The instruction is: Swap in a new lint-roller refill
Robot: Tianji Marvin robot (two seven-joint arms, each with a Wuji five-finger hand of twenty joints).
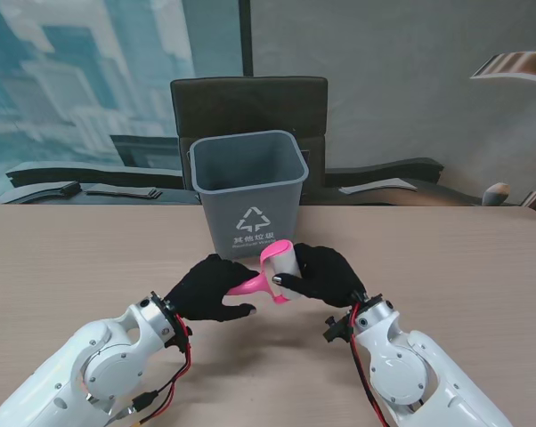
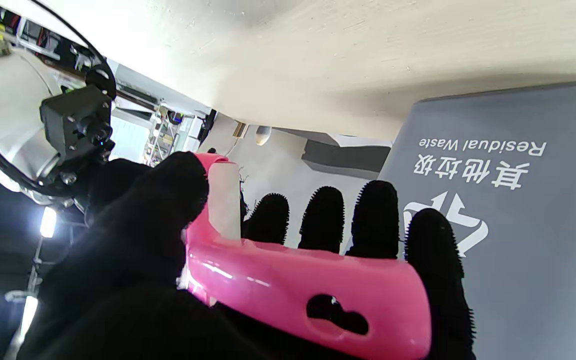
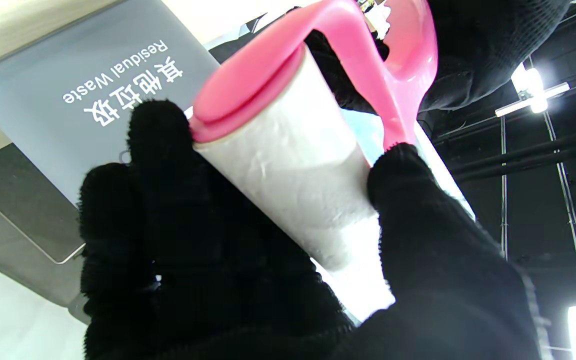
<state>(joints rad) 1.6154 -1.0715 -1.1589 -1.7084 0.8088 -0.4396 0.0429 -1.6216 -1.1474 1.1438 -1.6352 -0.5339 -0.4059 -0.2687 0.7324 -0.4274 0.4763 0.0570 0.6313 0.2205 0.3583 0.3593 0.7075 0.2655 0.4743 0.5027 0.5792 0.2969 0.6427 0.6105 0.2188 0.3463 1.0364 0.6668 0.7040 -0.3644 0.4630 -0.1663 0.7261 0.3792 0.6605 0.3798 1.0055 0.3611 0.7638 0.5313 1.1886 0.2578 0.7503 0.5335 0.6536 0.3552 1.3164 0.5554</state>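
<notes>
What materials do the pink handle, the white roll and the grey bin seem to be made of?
Pink handle: likely glossy moulded plastic, showing bright highlights. White roll: probably matte sticky paper, with a wrinkled surface. Grey bin: apparently matte plastic, thin-walled with printed lettering.

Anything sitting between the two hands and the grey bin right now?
Only bare table shows between the bin and the roller, which both hands hold just in front of it in the stand view.

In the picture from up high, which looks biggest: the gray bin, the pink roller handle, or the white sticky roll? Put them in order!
1. gray bin, biggest by far.
2. pink roller handle.
3. white sticky roll.
The last two are partly hidden by the fingers, so their order is unsure.
</notes>
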